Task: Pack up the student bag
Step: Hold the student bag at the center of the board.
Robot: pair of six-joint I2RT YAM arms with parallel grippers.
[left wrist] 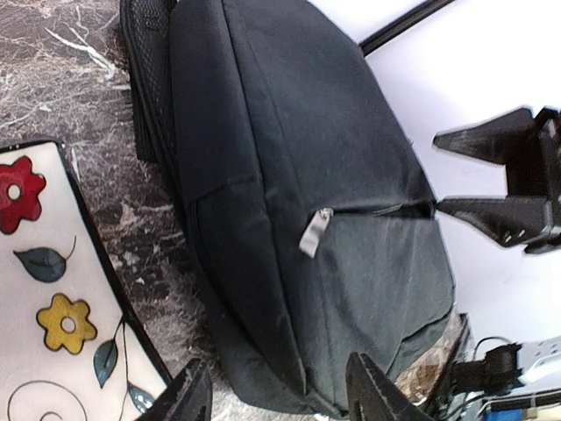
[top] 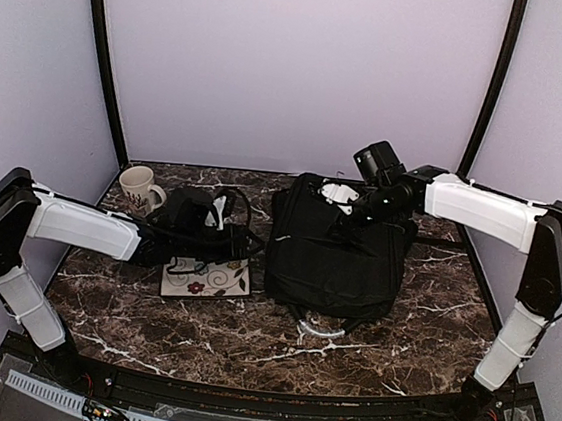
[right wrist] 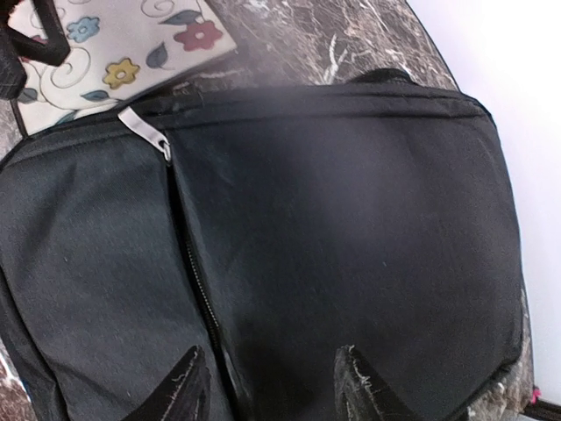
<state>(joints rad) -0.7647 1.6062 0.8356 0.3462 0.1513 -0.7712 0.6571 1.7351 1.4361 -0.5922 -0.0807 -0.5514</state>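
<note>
**Bag not yet opened; a slipped grasp is the main risk**

Nearest the lens of the right wrist camera, the right gripper point(right wrist: 270, 353) is seen with its dark fingers held moderately apart above the student bag point(right wrist: 333, 246), a large black fabric backpack with rounded corners. Nothing is held between them; whether the fabric is touched cannot be told. The left gripper point(left wrist: 280, 364) is likewise spread and empty, and is aimed at the bag's side from just beside a flat white rectangular board with a painted flower pattern point(left wrist: 44, 289).

The bag is laid flat at the middle of the dark brown marble-patterned table point(top: 148, 327), toward its right. The board is set near the bag's left edge, and a cream ceramic mug point(top: 139, 190) is placed farther back on the left.

A small silver metal zip pull point(right wrist: 145, 130) is seen at one end of its track, so the pocket is judged closed. If loose fabric is pinched instead of the pull, nothing would be opened. If the bag is not steadied by the left arm, it could be dragged across the smooth table into the board.
</note>
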